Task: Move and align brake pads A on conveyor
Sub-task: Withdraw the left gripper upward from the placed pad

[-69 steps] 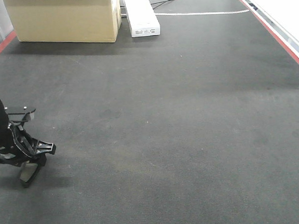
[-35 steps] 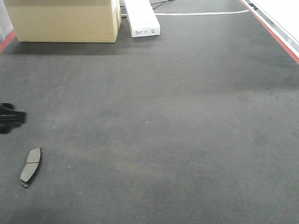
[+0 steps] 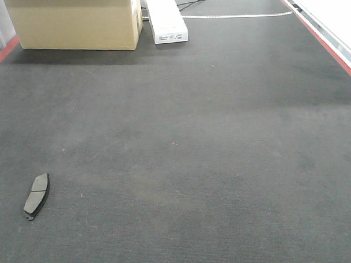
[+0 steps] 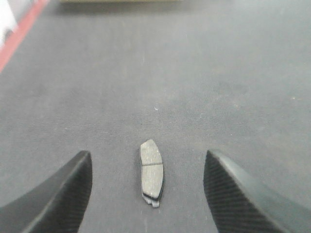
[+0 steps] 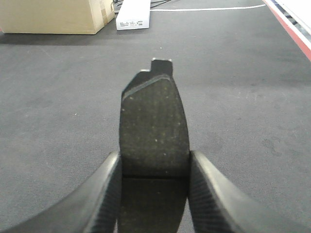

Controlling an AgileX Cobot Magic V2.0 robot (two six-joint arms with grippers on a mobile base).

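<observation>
We see the conveyor (image 3: 211, 165) filling nearly every view, a dark charcoal belt with a rough, felt-like surface and red edge strips. Far ahead of both grippers, at the belt's far end, a tan cardboard box (image 3: 76, 22) stands with a long white box (image 3: 166, 19) just beside it.

Our left gripper (image 4: 148, 160) has its two fingers spread wide and holds nothing. Well beyond and below those fingers, one brake pad (image 4: 152, 172) lies flat on the belt. It is a small, slightly curved oblong with its grey face up, a thin groove across its middle and black backing showing along one edge.

Our right gripper (image 5: 154, 162) is clamped on a second brake pad (image 5: 154, 111). This pad sticks out forward past the fingertips, with its dark speckled face toward the camera and a small tab at its far end.
</observation>
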